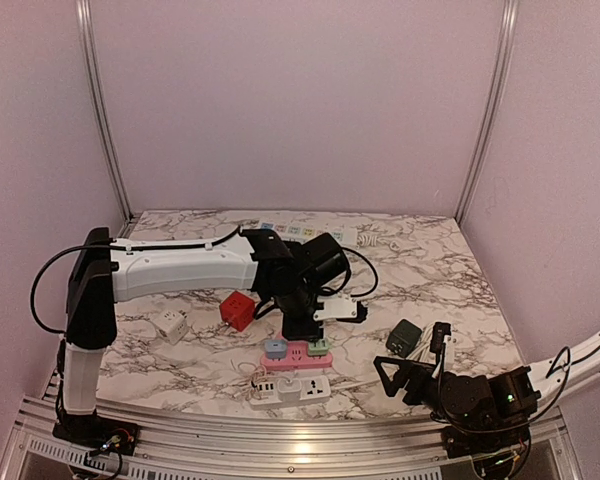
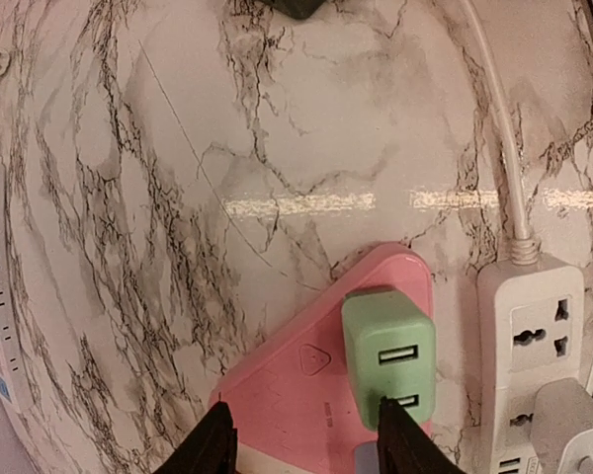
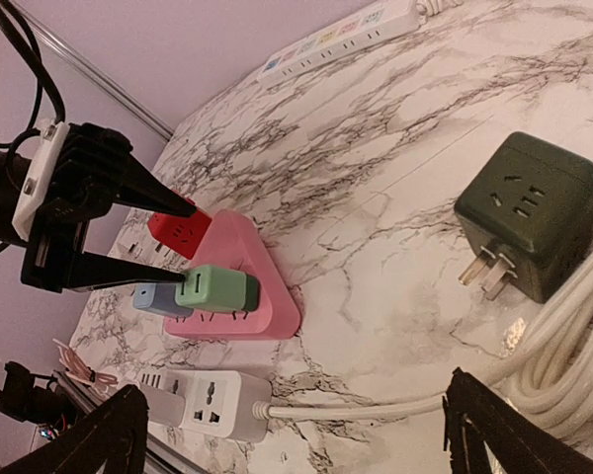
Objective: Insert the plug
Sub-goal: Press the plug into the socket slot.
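A green plug [image 2: 387,355] [image 3: 212,288] [image 1: 318,346] stands seated in the pink triangular power strip [image 2: 287,395] [image 3: 239,242] [image 1: 295,353]. A blue-grey plug [image 3: 158,299] [image 1: 275,347] sits in the same strip beside it. My left gripper [image 2: 306,444] [image 1: 302,322] hangs right over the strip, open. One fingertip [image 2: 405,434] lies against the green plug's outer face, the other [image 2: 212,444] is off the strip's far edge. Nothing is between the jaws. My right gripper [image 3: 296,439] [image 1: 412,358] is wide open at the near right, holding nothing.
A white power strip [image 2: 534,336] [image 3: 212,400] [image 1: 292,388] with its cable [image 3: 376,407] lies just in front of the pink one. A red cube socket [image 1: 237,310] [image 3: 178,229], a white cube [image 1: 172,325] and a dark green cube [image 1: 404,338] [image 3: 529,212] sit around. A long white strip [image 1: 310,232] lies at the back.
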Controlling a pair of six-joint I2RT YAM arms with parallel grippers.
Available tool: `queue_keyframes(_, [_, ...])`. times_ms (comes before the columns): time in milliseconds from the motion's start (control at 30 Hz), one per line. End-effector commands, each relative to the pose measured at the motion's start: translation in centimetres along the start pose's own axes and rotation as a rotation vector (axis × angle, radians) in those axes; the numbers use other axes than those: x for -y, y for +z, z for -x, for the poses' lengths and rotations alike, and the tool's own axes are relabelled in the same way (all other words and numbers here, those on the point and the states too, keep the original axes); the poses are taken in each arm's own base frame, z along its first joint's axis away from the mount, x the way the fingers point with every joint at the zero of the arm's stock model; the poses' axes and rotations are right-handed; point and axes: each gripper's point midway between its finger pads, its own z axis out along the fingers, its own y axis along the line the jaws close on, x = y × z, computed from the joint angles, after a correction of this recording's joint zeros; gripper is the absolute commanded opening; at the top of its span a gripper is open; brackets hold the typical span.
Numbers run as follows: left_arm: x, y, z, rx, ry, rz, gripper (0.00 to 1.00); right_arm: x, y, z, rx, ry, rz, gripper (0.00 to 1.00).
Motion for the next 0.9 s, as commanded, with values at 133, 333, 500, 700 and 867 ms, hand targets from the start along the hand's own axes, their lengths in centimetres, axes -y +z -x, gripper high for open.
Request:
queue_keyframes(133, [1.7,2.5,-2.0,-0.055,0.008,-0.068,0.50,-0.5,-0.1,0.1,0.004,0.008,0.018,0.98])
queue_keyframes(333, [1.3,3.0,-2.5,-0.078,0.002,-0.051,0.50,-0.5,-0.1,0.1,0.004,0.006,0.018,0.98])
queue_keyframes(500, [0.3,3.3,-2.9,-0.097,-0.034,-0.026,0.48,-0.5,-0.1,0.1,0.004,0.006,0.017,0.99])
queue_keyframes(700, [0.2,3.3,-3.2,-0.101,-0.040,-0.023,0.48,-0.6,-0.1,0.1,0.004,0.006,0.018,0.99])
queue_keyframes(867, [0.1,2.7,-2.6,-0.072,-0.038,-0.030,0.48,-0.6,0.0,0.1,0.005,0.002,0.017,0.99])
